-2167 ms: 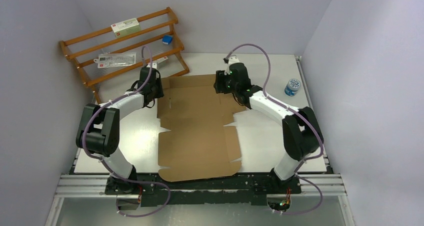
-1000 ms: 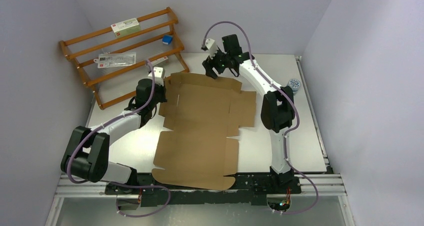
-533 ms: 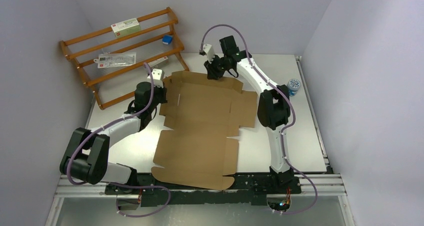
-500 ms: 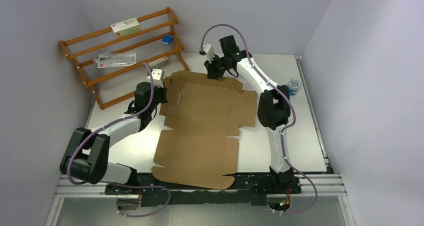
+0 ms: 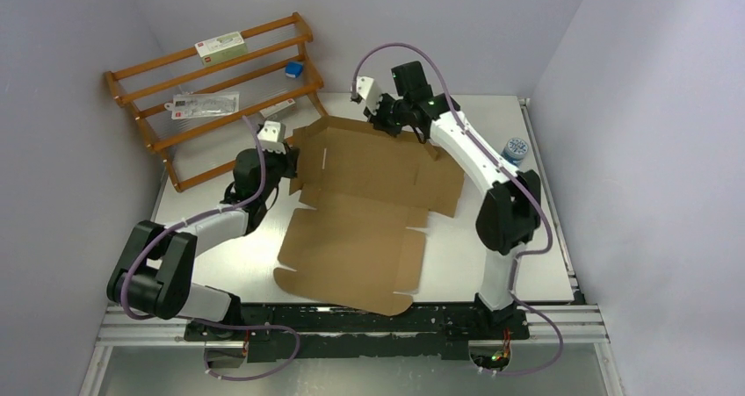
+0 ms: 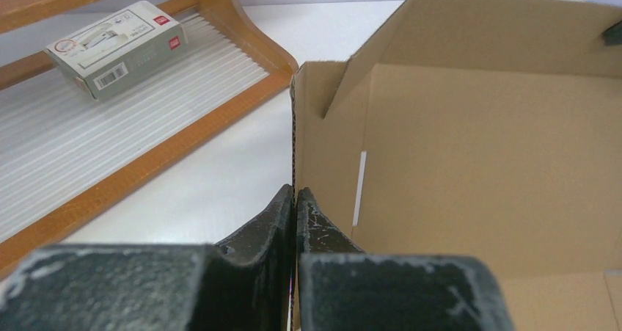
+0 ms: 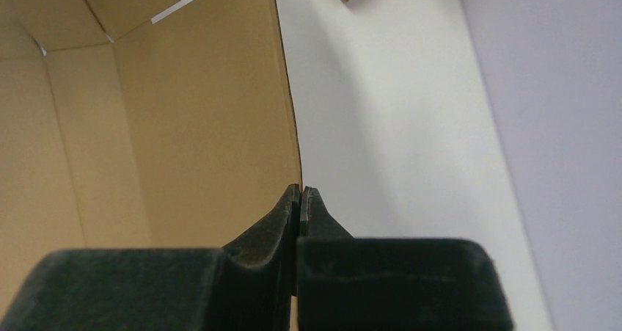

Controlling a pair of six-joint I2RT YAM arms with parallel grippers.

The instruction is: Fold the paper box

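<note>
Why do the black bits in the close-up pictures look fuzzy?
Left wrist view: the left end effector is too close to focus, so its base blurs while the paper box looks sharp. Right wrist view: the right end effector blurs likewise.

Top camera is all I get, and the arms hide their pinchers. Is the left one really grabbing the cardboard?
Observer: Yes. Its wrist camera shows the left gripper shut on the thin edge of a raised flap of the paper box.
Operator: And the right one?
Observer: The right gripper is shut on a flap edge too, with cardboard on one side of it and bare table on the other.
</note>
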